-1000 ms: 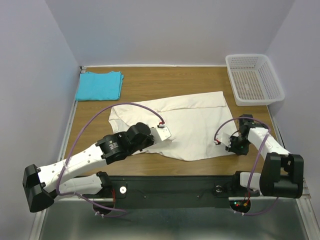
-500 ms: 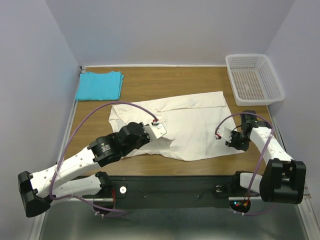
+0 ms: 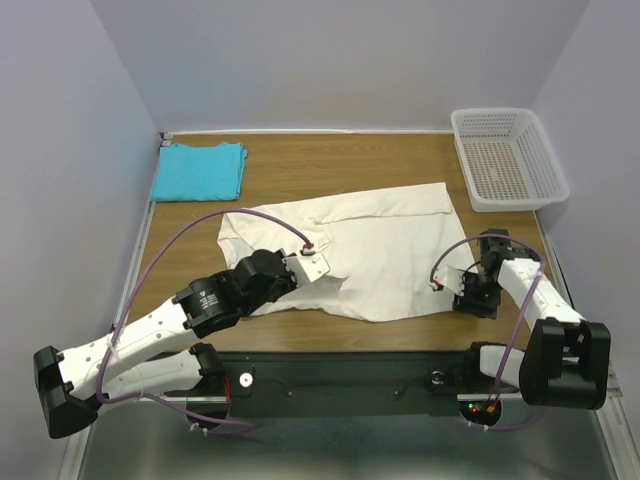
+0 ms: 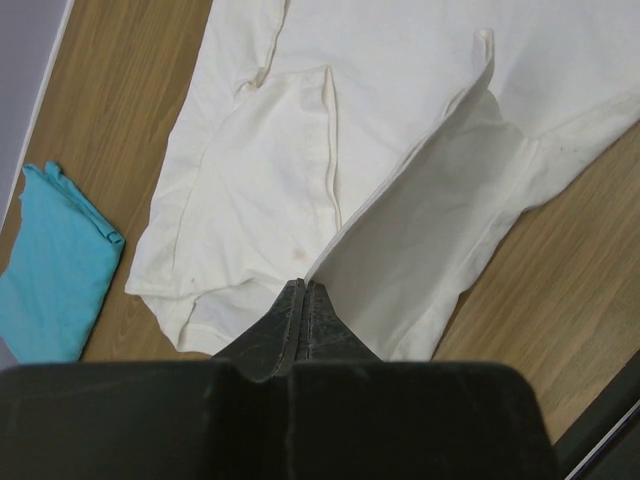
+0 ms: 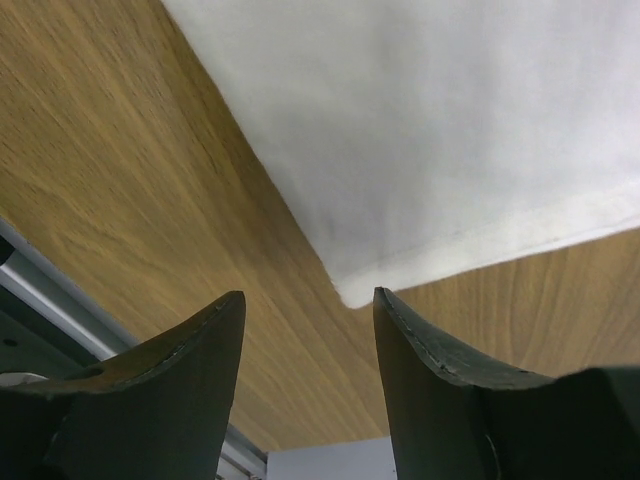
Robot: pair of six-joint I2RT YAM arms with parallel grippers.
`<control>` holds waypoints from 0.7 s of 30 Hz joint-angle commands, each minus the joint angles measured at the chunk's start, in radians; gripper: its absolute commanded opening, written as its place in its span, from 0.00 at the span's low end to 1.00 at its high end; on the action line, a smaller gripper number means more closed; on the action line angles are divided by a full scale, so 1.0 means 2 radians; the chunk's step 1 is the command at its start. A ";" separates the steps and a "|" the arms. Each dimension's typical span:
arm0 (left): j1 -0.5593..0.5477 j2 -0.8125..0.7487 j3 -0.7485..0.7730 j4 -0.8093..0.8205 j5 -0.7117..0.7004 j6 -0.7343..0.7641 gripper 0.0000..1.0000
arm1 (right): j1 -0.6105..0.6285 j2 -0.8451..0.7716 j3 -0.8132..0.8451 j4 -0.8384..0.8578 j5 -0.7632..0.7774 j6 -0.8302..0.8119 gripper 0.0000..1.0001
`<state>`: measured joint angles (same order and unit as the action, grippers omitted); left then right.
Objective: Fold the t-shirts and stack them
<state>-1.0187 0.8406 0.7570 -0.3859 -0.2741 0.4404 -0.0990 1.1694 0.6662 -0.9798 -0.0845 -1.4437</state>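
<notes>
The turquoise t-shirt [image 3: 200, 171] lies folded at the worktop's [image 3: 340, 160] far left corner, with open wood beside it. My left pincer [image 4: 303, 290], pressed together, pinches a fold of the cream t-shirt [image 3: 390, 250] mid-worktop, barely moved from before. My right pincer [image 5: 308, 297], now spread, hovers over the shirt's near right corner. The basket [image 3: 508, 160] sits at the far right.

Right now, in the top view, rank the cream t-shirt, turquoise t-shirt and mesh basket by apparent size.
1. cream t-shirt, spread out
2. mesh basket
3. turquoise t-shirt, folded, somewhat smaller than the basket
</notes>
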 commanded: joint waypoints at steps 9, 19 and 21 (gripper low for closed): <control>0.004 -0.022 -0.007 0.032 0.008 0.000 0.00 | -0.004 0.027 -0.035 0.064 0.018 -0.030 0.55; 0.005 -0.012 -0.006 0.031 0.000 -0.006 0.00 | -0.005 0.015 -0.065 0.082 0.001 -0.024 0.14; 0.005 -0.011 -0.007 0.032 0.000 -0.009 0.00 | -0.005 0.013 -0.061 0.083 -0.004 -0.014 0.07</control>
<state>-1.0138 0.8215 0.7509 -0.3630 -0.2626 0.4362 -0.0990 1.1931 0.5732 -0.8158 -0.0650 -1.4883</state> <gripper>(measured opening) 0.018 0.114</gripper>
